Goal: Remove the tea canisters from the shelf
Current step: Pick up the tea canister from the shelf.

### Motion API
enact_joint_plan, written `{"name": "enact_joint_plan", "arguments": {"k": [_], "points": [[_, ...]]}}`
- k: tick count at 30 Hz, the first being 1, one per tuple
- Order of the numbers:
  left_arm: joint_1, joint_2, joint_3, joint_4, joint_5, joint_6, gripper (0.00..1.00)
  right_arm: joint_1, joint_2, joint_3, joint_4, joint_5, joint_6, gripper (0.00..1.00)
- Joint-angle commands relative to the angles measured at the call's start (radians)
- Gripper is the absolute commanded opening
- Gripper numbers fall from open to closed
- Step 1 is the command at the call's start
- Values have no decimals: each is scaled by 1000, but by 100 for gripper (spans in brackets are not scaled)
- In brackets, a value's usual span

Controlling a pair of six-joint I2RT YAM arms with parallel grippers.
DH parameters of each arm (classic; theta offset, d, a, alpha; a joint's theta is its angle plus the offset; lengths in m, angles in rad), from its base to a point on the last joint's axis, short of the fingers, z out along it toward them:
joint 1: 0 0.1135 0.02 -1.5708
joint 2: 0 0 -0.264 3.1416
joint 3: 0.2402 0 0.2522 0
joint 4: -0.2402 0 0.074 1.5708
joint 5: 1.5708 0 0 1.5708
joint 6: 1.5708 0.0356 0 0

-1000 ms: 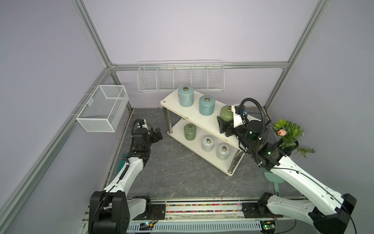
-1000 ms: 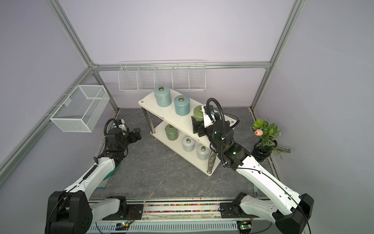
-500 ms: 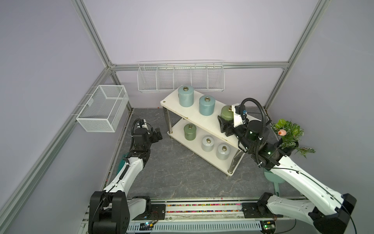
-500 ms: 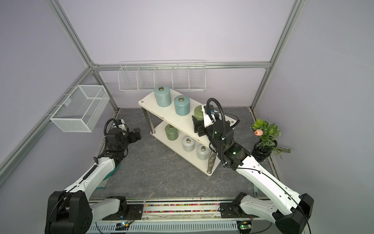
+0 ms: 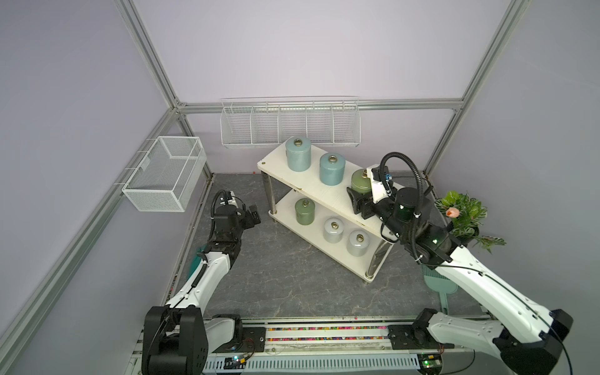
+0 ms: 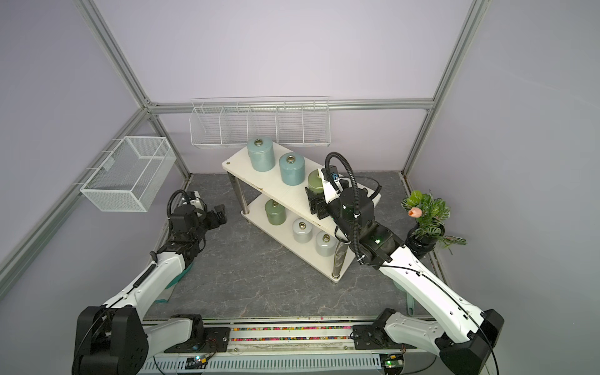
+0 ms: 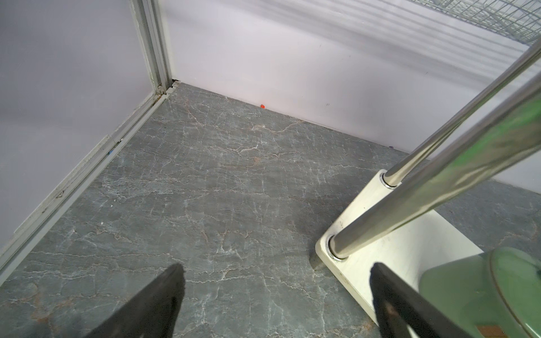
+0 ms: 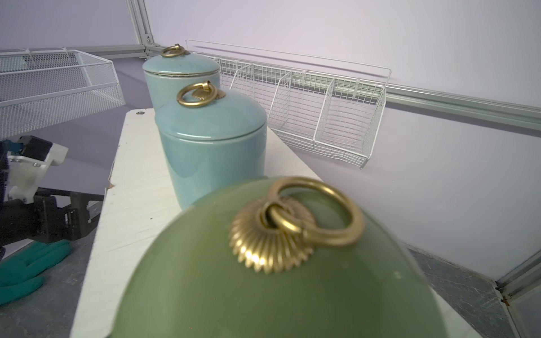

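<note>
While the grey marble counter [image 5: 276, 276] lies open across its front and left, the cream two-tier shelf [image 5: 324, 194] sits slantwise toward the back, one end near the rear wall [image 5: 324, 65]. All six tea canisters [image 5: 331, 168] are on it: two light blue [image 5: 298, 158] and one olive green [image 5: 359, 185] up top, one olive [image 5: 304, 211] and two grey-white [image 5: 333, 230] below. They're glossy and lidded, a brass ring [image 8: 319, 210] on each. The left fingers [image 7: 152, 301] are spread wide over bare counter, just beside the shelf's end. The right fingers [image 5: 354, 200] are tight against the top olive one, maybe pinching it, I cannot tell.
</note>
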Motion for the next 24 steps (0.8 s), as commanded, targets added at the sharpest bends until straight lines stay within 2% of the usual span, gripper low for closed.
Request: {"name": "enact_joint_plan", "arguments": {"k": [1,10,24], "points": [[-6,9,36,1,-11,4,100,9,-28,37,-33,-74,-29,50],[-9,13,40,-5,-15,3,100,27,-13,64,-14,-179,-37,49],[-12,18,54,-12,-15,0,100,51,46,108,114,-292,-17,49]]}}
